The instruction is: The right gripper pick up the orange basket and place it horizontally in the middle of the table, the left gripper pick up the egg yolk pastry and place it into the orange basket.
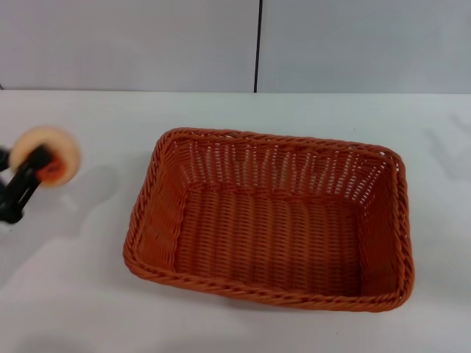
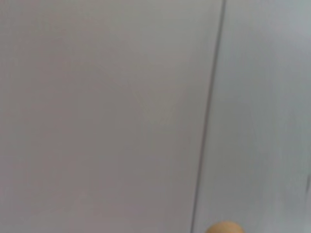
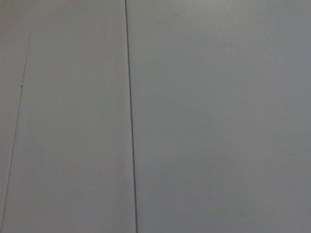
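Note:
The orange basket (image 1: pixel 272 217) lies lengthwise across the middle of the white table (image 1: pixel 81 294), open side up and with nothing inside. At the far left of the head view, my left gripper (image 1: pixel 37 165) is shut on the egg yolk pastry (image 1: pixel 51 153), which it holds tilted on its side above the table, well left of the basket. A sliver of the pastry (image 2: pixel 223 227) shows at the edge of the left wrist view. My right gripper is out of view in every frame.
A grey wall (image 1: pixel 147 44) with a dark vertical seam (image 1: pixel 257 44) stands behind the table. Both wrist views show this wall and its seam (image 3: pixel 130 116). Bare tabletop surrounds the basket.

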You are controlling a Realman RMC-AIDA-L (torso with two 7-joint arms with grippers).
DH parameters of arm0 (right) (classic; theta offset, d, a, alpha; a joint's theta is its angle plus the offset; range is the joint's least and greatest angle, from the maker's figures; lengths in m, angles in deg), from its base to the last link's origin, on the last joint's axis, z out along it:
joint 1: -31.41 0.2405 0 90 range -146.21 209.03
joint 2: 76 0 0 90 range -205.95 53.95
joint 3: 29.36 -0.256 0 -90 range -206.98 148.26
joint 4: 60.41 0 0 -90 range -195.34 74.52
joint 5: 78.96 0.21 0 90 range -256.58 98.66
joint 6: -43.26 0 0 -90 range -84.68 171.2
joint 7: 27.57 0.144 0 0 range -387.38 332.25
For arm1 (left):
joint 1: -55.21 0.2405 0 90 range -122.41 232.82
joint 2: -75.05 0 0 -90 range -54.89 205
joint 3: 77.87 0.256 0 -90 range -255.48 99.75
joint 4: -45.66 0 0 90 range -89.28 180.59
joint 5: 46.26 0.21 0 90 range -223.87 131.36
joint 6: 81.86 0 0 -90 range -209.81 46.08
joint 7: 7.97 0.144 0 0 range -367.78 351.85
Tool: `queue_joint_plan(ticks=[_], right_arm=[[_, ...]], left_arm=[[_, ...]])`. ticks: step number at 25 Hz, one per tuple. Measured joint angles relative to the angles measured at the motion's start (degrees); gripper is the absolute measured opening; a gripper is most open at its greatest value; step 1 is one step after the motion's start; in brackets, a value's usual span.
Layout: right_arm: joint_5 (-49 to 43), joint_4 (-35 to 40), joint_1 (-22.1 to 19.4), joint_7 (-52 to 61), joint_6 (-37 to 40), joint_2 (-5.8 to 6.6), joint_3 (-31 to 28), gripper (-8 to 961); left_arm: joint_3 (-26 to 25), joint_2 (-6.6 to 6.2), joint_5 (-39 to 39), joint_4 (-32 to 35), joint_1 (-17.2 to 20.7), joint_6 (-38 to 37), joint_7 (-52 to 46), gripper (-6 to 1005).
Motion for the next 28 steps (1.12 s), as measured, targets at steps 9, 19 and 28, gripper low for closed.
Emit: queue_joint_plan(ticks=[9, 19, 28], right_arm=[[0.02, 0.0, 0.31, 0.0, 0.68, -0.04, 0.1, 586], [-0.07, 0.0, 0.18, 0.0, 0.74, -0.05, 0.09, 586], [0.09, -0.02, -0.98, -0.69, 0.98, -0.05, -1.21, 586]], left_arm=[[8.98, 0.65, 0.52, -7.9, -9.82, 1.89, 0.97, 165], [12.46, 0.76, 0.43, -15.43, -10.96, 6.6, 4.7, 192], [2.43, 0.2, -1.99, -12.59, -2.85, 4.03, 4.42, 492]])
